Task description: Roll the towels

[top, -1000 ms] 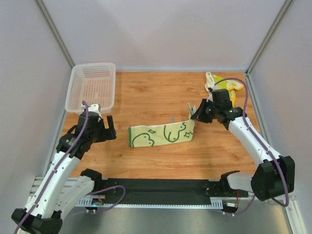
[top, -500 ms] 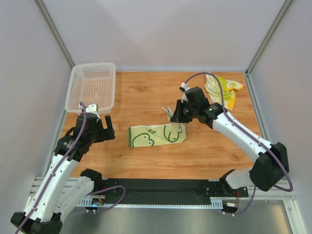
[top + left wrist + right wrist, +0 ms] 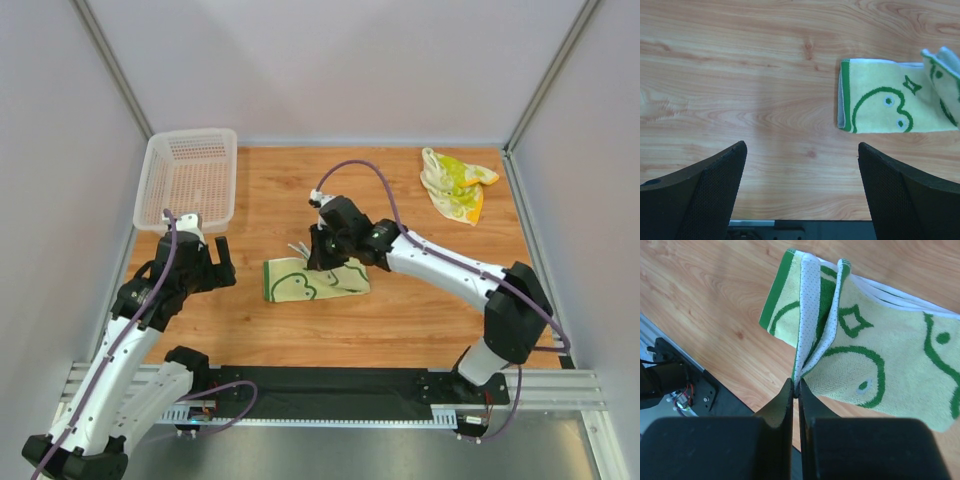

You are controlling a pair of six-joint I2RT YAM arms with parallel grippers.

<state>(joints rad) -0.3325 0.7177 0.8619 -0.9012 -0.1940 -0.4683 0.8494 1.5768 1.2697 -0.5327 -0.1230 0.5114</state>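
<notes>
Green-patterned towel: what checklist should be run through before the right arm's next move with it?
1. Grip: ok. The right gripper is shut on a pinched edge of the green-patterned towel.
2. Lifted end's position: ok. It is raised over the part lying flat.
3. Free end: ok. The green-hemmed end lies flat on the table.
4. Left gripper: ok. It is open, to the left of the towel, not touching it.
5. Second towel: ok. It lies crumpled at the far right, apart from the work.
6. Roll formed: not ok. There is only a loose fold, no tight roll.
</notes>
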